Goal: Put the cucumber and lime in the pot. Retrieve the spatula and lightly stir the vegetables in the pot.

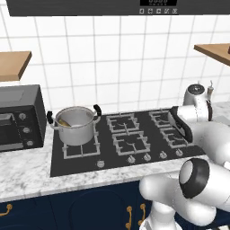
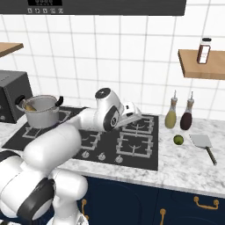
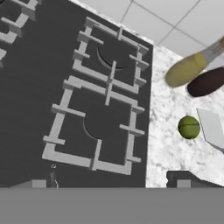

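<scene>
Surface: white-and-grey marbled counter point(image 2: 184, 165) over dark blue cabinets with brass handles, backed by a white tiled wall. A black gas hob point(image 1: 130, 143) with grey grates is set into the counter. Wooden shelves hang at both sides of the wall; the right one carries a small jar point(image 2: 204, 50).

The pot point(image 1: 75, 126) stands on the hob's left burner, upright, black loop handles to either side. Inside it lies a dull yellow-green piece, the cucumber point(image 1: 64, 122), against the left wall of the pot.

A black toaster oven point(image 1: 20, 117) sits on the counter just left of the hob, near the pot.

On the counter right of the hob: the lime point(image 2: 178, 139) lies just off the hob's right edge, toward the front. Behind it, near the wall, stand a yellow-green bottle point(image 2: 171, 117) and a dark bottle point(image 2: 186, 118), side by side. The spatula point(image 2: 204, 145) lies flat just right of the lime, blade toward the wall, handle toward the counter's front edge; lime and blade are close but apart.

The gripper point(image 3: 113, 183) hangs over the hob's right burners, jaws spread wide, nothing between them. The lime is off to its right, unobstructed.
</scene>
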### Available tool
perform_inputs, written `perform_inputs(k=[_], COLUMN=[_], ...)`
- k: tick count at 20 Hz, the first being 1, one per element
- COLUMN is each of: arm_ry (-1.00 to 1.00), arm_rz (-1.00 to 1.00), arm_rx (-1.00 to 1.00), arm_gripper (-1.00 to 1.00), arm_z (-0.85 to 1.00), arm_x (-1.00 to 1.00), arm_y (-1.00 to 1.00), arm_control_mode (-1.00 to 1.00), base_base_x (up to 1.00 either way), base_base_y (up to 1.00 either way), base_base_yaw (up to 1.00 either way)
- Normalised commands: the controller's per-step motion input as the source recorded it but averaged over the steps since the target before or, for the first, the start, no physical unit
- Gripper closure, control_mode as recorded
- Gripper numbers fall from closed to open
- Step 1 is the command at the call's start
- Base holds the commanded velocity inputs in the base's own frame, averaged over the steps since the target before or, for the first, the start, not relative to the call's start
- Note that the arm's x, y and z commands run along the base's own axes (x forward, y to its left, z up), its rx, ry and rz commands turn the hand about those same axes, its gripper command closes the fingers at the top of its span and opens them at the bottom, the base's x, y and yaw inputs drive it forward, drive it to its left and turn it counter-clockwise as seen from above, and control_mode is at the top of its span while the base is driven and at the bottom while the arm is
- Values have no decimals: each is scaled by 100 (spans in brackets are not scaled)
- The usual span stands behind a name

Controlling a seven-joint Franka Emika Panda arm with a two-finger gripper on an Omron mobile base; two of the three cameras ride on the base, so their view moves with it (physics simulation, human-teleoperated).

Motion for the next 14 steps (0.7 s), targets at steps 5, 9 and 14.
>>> perform_inputs(k=[5, 9, 14], arm_ry=[-8, -11, 0], arm_rz=[-15, -7, -3], arm_rx=[-3, 0, 0], arm_gripper=[-100, -100, -100], arm_z=[-10, 0, -31], arm_x=[28, 28, 44], arm_y=[-100, -100, -90], arm_control_mode=[-100, -100, -100], base_base_x=[0, 0, 0], base_base_y=[0, 0, 0], base_base_yaw=[0, 0, 0])
